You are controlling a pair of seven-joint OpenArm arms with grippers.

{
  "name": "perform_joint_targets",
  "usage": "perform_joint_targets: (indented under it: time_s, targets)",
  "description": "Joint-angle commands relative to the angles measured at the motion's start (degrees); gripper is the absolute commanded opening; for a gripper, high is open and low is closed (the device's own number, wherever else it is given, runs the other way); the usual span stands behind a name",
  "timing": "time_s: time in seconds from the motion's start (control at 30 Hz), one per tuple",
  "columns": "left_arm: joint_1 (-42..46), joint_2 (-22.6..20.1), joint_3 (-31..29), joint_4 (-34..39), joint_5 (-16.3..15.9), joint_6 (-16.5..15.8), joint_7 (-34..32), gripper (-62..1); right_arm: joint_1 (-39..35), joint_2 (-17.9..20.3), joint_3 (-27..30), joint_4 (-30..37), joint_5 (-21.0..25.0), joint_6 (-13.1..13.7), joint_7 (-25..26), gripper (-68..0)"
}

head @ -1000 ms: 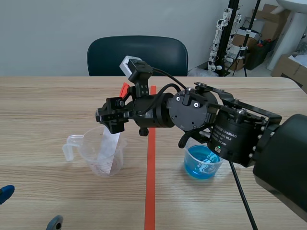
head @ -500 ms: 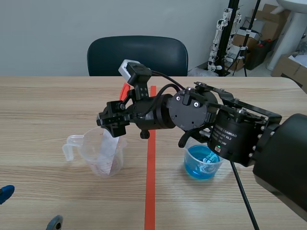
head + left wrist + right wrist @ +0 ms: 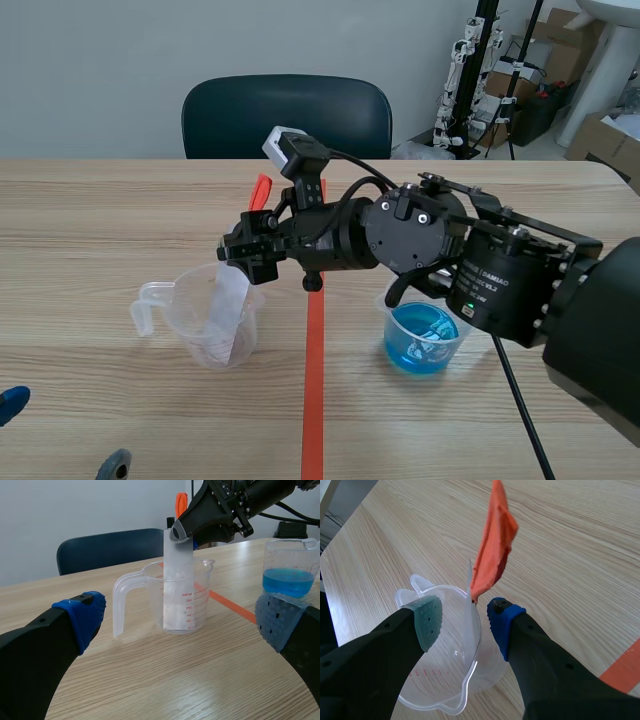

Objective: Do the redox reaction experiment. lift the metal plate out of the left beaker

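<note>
Right gripper (image 3: 465,621), fingers spread, straddles the pale flat plate (image 3: 227,305) in the clear plastic beaker (image 3: 188,322), centre-left; next I'd pinch, then lift.

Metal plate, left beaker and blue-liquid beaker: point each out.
metal plate (image 3: 177,555), left wrist view, part above the rim.
left beaker (image 3: 199,605), left wrist view, graduated wall.
blue-liquid beaker (image 3: 420,352), scene view, liquid-filled wall.

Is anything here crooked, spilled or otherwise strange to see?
The metal plate leans tilted in the left beaker, its top above the rim between the right gripper's open fingers. A crumpled orange-red scrap beyond it looks odd; I cannot tell what it is. No spill shows.
</note>
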Motion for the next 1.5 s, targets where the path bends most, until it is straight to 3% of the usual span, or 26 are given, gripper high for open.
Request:
perform_joint_targets:
  time_s: [0.0,0.47,0.9,1.17,1.4,1.47]
  targets:
    - [0.5,0.1,-0.1,0.4,-0.4,0.0,-2.6,1.4,1.5,0.6,0.4,1.1,0.6,0.2,1.6,-44.7]
    - [0.5,0.1,-0.1,0.4,-0.4,0.0,-2.6,1.4,1.5,0.8,0.4,1.1,0.6,0.3,3.6,-45.3]
    - [0.5,0.1,-0.1,0.4,-0.4,0.0,-2.6,1.4,1.2,0.7,0.4,1.1,0.1,0.3,4.6,-64.4]
    - [0.5,0.1,-0.1,0.4,-0.4,0.0,-2.6,1.4,1.2,0.7,0.4,1.1,-1.2,1.8,4.7,-67.1]
    - [0.5,0.1,-0.1,0.4,-0.4,0.0,-2.6,1.4,1.2,0.5,0.4,1.1,-2.9,4.6,4.9,-67.1]
    - [0.5,0.1,-0.1,0.4,-0.4,0.0,-2.6,1.4,1.2,0.5,0.4,1.1,-4.2,6.5,5.0,-67.1]
